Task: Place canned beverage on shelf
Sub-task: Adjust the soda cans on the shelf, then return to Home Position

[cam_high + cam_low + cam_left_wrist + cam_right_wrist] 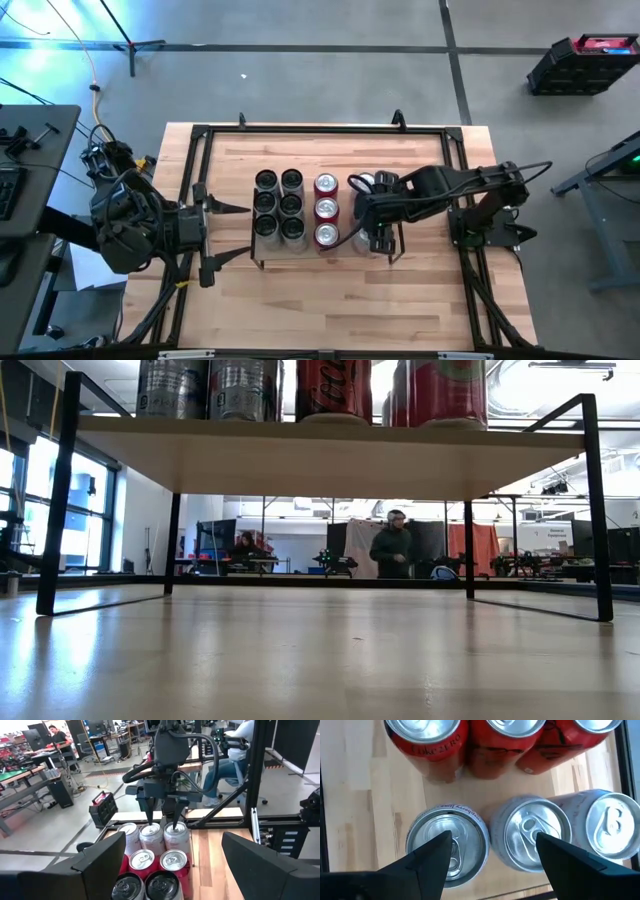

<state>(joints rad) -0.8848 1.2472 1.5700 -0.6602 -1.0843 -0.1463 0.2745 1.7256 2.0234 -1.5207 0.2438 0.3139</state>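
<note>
high view: the shelf [340,215] sits mid-frame on the table [300,300]. on it, left to right: two columns of dark cans [279,205], a column of three red cans [326,209], then silver cans [362,183] partly hidden under the right arm. the right gripper [375,225] hangs over that silver column at centre-right. the left gripper [235,230] waits at the shelf's left end, fingers spread wide, holding nothing.

low view: only can bottoms show along the top edge, standing on the shelf board. nothing lies on the table beneath. a person [391,546] stands far back in the room.

left wrist view: own fingers wide apart at the bottom corners. at upper centre the right gripper points down with its fingertips just above or touching the tops of two silver cans in the far row; cannot tell which.

right wrist view: looking straight down. three silver cans across the lower half, with red cans across the top. fingers [427,857] stand apart over the middle silver can [531,837] and the one beside it, and neither wraps a can body. jaws moderately open, gripping nothing.

judgement: the silver can appears already set down and released on the shelf. next move likely calls for a straight lift clear of the closely packed tops, since any sideways drift could topple a neighbour.
</note>
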